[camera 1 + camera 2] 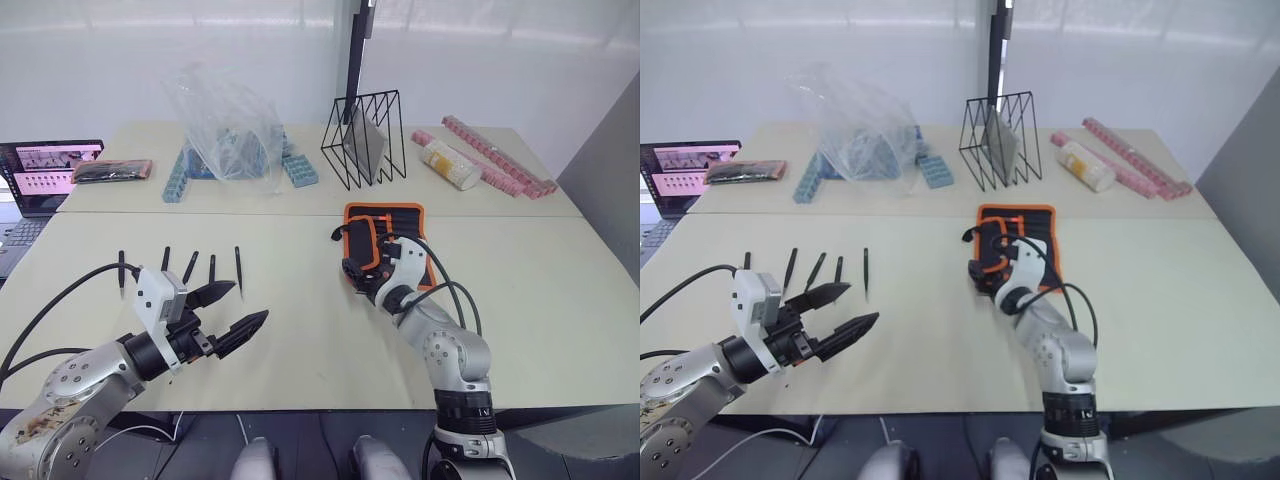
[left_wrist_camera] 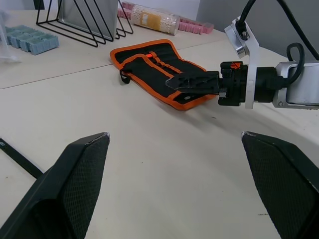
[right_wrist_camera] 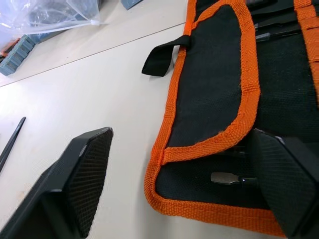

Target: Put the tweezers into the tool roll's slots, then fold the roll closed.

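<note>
The left gripper (image 1: 232, 307) hovers over the near left part of the table (image 1: 290, 330) with its two black fingers spread wide apart and nothing between them, just short of a row of five tweezers (image 1: 190, 267) lying loose on the tabletop, side by side and pointing roughly away from the robot. The right gripper (image 1: 352, 270) sits at the near edge of the tool roll (image 1: 385, 232), its fingers also parted; in the right wrist view one finger is over bare table and the other over the roll's fabric, without closing on it. The tool roll lies open near the table's middle, right of the tweezers and well apart from them, with a flap folded over part of its inner face (orange edging runs round flap and body alike). Its black tie strap (image 3: 160, 58) trails off the left side onto the table. Orange stripes cross the slots (image 2: 167, 63). Farther back stand a black wire rack (image 1: 364, 139), a crumpled clear plastic bag (image 1: 228, 125) and a laptop (image 1: 42, 175) at the left edge.
</note>
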